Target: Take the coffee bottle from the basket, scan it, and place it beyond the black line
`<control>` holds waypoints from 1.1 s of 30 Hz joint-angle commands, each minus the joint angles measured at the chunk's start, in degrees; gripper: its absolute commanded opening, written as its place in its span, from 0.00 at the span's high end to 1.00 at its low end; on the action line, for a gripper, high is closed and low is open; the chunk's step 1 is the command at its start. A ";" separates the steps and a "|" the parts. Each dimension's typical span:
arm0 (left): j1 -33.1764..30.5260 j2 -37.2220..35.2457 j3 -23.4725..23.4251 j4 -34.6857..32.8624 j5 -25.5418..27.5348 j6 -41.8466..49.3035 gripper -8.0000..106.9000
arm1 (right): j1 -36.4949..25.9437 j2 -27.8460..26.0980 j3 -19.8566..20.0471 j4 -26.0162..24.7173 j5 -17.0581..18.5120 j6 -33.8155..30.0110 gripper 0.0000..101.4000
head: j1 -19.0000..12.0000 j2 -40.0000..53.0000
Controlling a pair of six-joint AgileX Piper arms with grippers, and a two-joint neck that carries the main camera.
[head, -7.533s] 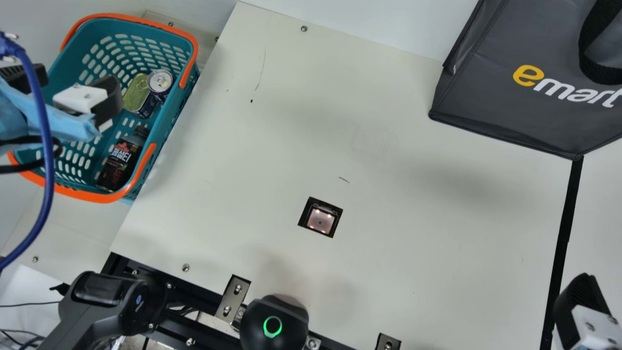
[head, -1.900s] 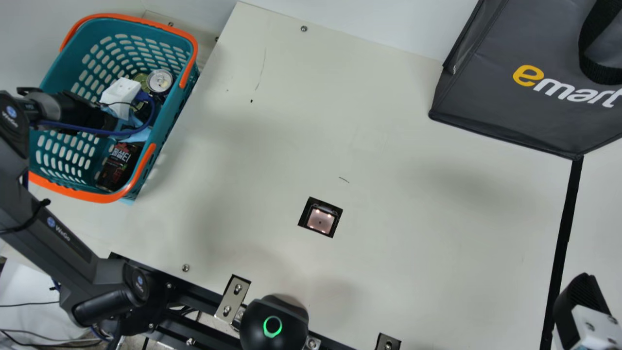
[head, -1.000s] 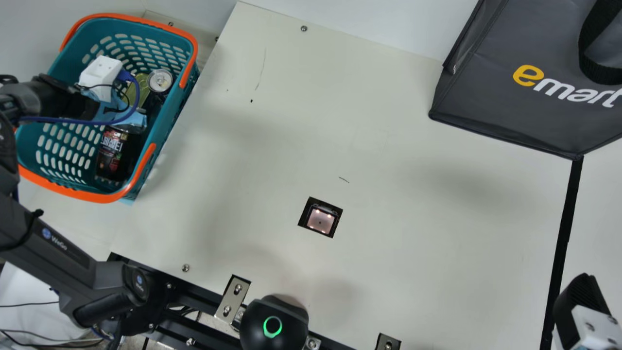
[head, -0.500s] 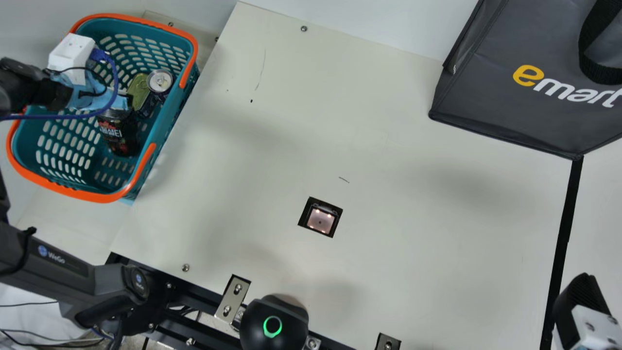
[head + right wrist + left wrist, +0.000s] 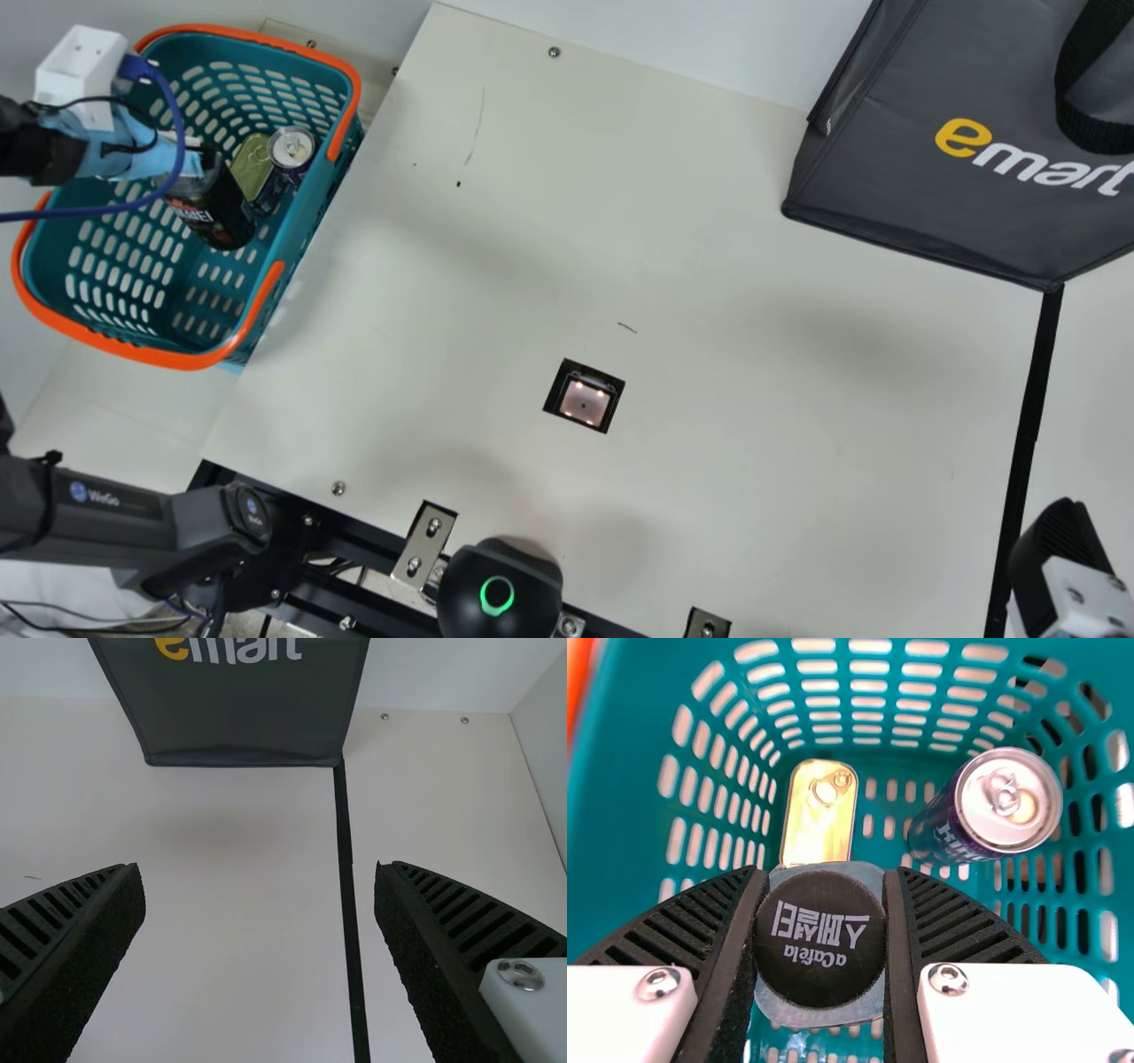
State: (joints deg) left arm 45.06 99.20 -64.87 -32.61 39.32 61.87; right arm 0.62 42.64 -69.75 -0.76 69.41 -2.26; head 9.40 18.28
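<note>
Coffee bottle point(image 5: 215, 217), dark with a black cap, held by its capped end in the left end effector point(image 5: 197, 161), whose two black ribbed fingers are clamped on both sides of the cap. In the main view the bottle is within the outline of the teal basket point(image 5: 312, 232), its cap toward the upper left and its base toward the lower right; how high it is above the basket floor, I cannot tell.

In the basket, near the bottle, are a flat gold-lidded tin point(image 5: 253, 166) with a ring pull and, just beside it, a dark purple-blue drink can point(image 5: 291, 147) with a silver top.

The basket sits at the left side of the cream table point(image 5: 753, 461). A square scanner window point(image 5: 585, 403) with small lights is set into the middle of the tabletop. Farther right, the black line point(image 5: 1031, 412) runs from the near side up to the corner of a dark grey shopping bag point(image 5: 912, 190). The right end effector point(image 5: 1063, 567) is at the main view's lower right, its fingers wide apart with nothing between them.
</note>
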 commanded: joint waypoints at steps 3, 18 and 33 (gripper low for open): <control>0.48 -2.22 -1.74 -0.03 2.97 -0.89 0.84 | 0.00 0.00 0.00 0.00 0.00 0.00 0.10 | -1.48 0.14; 2.13 -7.90 -9.72 -0.61 12.28 -3.69 0.84 | 0.00 0.00 0.00 0.00 0.06 0.00 0.10 | -1.48 0.14; -1.88 -11.53 -15.75 -1.12 17.72 -7.69 0.84 | 0.00 0.00 0.00 0.00 0.06 0.00 0.10 | -1.48 0.14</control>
State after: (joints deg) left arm 43.48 87.78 -80.41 -33.69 56.97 54.40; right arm 0.62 42.64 -69.75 -0.76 69.47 -2.26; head 9.40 18.28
